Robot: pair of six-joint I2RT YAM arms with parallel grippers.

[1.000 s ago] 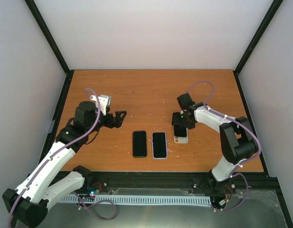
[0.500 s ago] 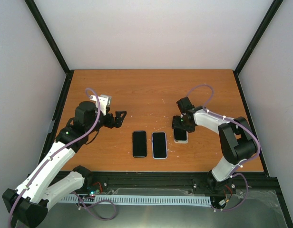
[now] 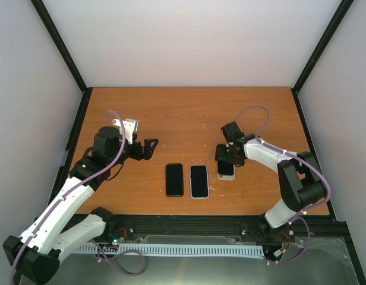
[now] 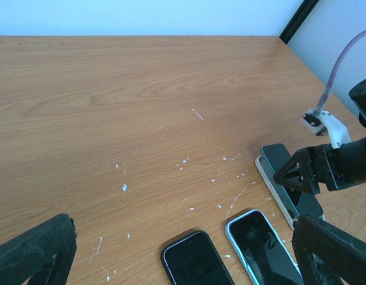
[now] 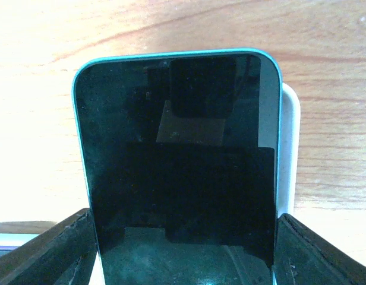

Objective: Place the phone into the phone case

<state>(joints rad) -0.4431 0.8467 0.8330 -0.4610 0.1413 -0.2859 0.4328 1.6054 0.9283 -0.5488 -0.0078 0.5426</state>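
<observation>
Right tool (image 3: 226,155) — phone (image 5: 183,160) over case (image 5: 288,148)

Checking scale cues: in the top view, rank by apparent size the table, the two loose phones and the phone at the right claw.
1. Table.
2. The dark-rimmed phone and light-rimmed phone, alike, unranked.
3. The held phone at the right claw, partly hidden by it.
</observation>
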